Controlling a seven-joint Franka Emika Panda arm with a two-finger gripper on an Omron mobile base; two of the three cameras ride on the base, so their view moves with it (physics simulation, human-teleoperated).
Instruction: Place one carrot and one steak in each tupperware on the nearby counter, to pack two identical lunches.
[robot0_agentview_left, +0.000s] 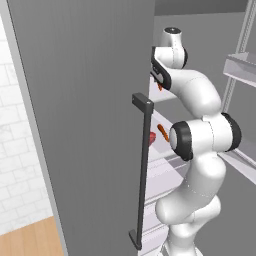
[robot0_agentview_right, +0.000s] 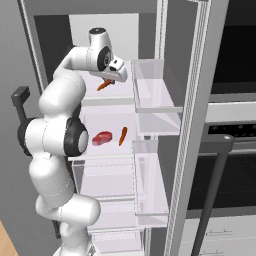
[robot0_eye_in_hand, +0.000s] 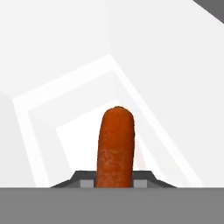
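Carrot (robot0_eye_in_hand: 115, 146) sits btwn gripper (robot0_eye_in_hand: 114, 181) fingers, jaws nearly closed, clamped on it over fridge shelf (robot0_agentview_right: 107, 99).

Rendered, evenly and brightly lit, sharp edge to edge; soft shading only, no glare, blur or edge distortion.

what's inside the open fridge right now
On an upper shelf, one carrot sits between the gripper's shut jaws. On the shelf below: a steak and second carrot. The arm hides the left part.
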